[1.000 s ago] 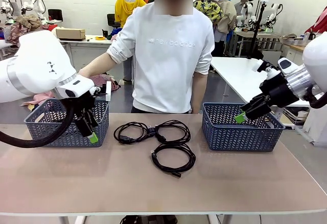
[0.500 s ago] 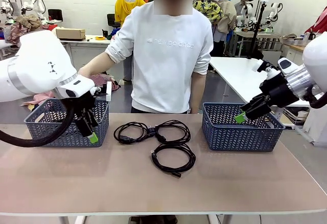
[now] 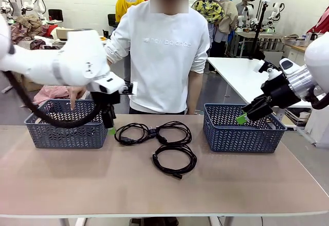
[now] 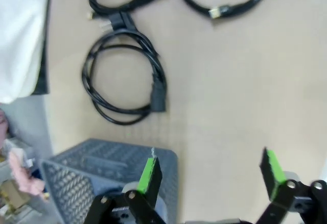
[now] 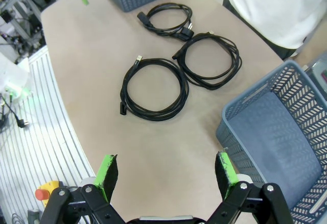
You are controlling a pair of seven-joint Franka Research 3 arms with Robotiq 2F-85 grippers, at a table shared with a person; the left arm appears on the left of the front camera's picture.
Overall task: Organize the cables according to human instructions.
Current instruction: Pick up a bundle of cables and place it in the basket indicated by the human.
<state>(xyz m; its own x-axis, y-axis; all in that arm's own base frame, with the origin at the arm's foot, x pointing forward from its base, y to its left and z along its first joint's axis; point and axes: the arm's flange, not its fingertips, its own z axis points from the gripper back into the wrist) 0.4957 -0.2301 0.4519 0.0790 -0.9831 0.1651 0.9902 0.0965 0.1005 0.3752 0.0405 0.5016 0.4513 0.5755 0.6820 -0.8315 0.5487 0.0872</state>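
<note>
The front camera is fixed on the robot's side of the desk (image 3: 231, 190), facing the person (image 3: 164, 56) across it. The left wrist camera looks down, close above the desk beside a basket (image 4: 92, 178). The right wrist camera looks down from higher. All three share the cables (image 3: 153, 132).

On the table (image 3: 77, 185), mid-frame, a left coil (image 3: 127, 142) and a right coil (image 3: 175, 123) touch side by side. A third coil (image 3: 174, 173) lies just below them. A left basket (image 3: 61, 136) sits centre left, a right basket (image 3: 241, 136) centre right. The person (image 3: 164, 56) stands behind the table, upper centre. The left gripper (image 3: 110, 128) hangs between left basket and left coil.
</note>
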